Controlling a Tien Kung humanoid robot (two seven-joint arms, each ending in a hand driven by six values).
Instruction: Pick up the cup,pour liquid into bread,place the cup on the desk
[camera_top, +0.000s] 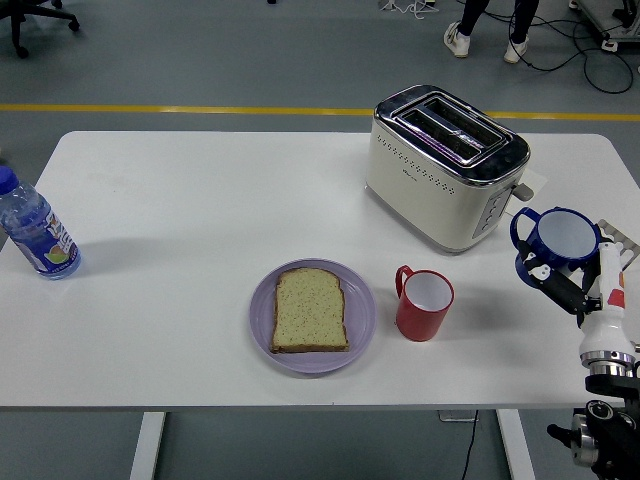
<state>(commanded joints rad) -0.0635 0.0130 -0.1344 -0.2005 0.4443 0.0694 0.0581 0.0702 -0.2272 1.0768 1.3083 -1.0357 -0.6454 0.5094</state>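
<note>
Right hand (560, 285) grasping blue cup (560, 240) upright near white table's (200, 200) right edge, beside toaster (440, 165); bread slice (310, 310) on purple plate (362, 312), red mug (425, 303) alongside, water bottle (35, 230) far left.

Bright, even light; soft shadows
</note>
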